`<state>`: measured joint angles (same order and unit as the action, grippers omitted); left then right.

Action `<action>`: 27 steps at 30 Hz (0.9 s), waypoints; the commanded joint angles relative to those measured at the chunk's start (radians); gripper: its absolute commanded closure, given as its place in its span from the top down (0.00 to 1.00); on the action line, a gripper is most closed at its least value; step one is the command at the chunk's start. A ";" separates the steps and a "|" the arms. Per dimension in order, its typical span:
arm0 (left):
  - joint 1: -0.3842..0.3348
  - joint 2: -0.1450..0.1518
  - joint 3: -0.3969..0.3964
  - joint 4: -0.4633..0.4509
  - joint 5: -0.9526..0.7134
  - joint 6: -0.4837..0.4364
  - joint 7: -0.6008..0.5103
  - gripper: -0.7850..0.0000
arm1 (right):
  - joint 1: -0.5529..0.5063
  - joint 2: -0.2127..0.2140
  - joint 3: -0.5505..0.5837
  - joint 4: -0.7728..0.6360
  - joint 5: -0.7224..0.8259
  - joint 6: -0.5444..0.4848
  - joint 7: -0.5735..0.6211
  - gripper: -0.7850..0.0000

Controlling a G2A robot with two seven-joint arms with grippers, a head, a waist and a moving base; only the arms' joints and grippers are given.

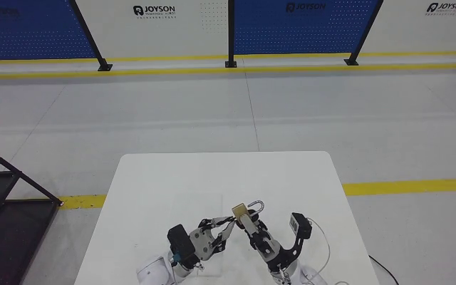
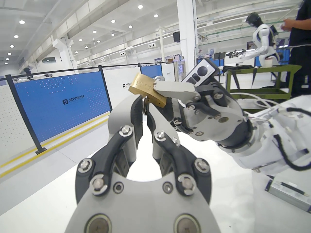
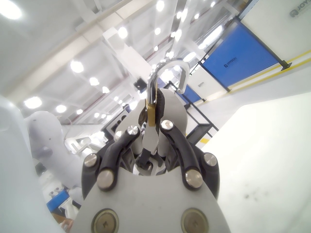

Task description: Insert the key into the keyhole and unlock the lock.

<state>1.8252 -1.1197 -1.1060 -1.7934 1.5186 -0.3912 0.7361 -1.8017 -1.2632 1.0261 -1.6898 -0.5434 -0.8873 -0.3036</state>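
Left gripper (image 2: 145,109) fingers clenched on the small silver key (image 2: 146,101), which points up and touches the bottom of the brass padlock (image 2: 143,87). Right gripper (image 3: 154,107) fingers clamped on the padlock body, holding it in the air over the near part of the white desk (image 1: 285,178). Shackle (image 3: 170,69) sticks out past the right fingers. Grippers sit just beside each other, meeting at the padlock. Can't tell how deep the key sits in the keyhole.

Factory hall: barrier panels (image 1: 43,28), floor lines (image 1: 214,71)
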 commanded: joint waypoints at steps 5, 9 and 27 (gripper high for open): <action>0.034 0.016 -0.067 -0.035 -0.134 -0.126 -0.049 1.00 | -0.002 0.002 0.020 0.002 0.007 0.001 -0.010 0.00; 0.094 0.036 -0.177 -0.080 -0.237 -0.227 -0.088 1.00 | 0.001 0.004 0.024 0.008 0.025 0.007 0.016 0.00; 0.280 0.073 -0.536 -0.034 -0.384 -0.324 -0.050 1.00 | 0.216 -0.020 -0.176 0.142 0.052 0.479 0.603 0.00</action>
<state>2.0965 -1.0455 -1.6357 -1.8259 1.1280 -0.7312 0.6715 -1.5969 -1.2802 0.8637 -1.5542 -0.4899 -0.4259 0.2867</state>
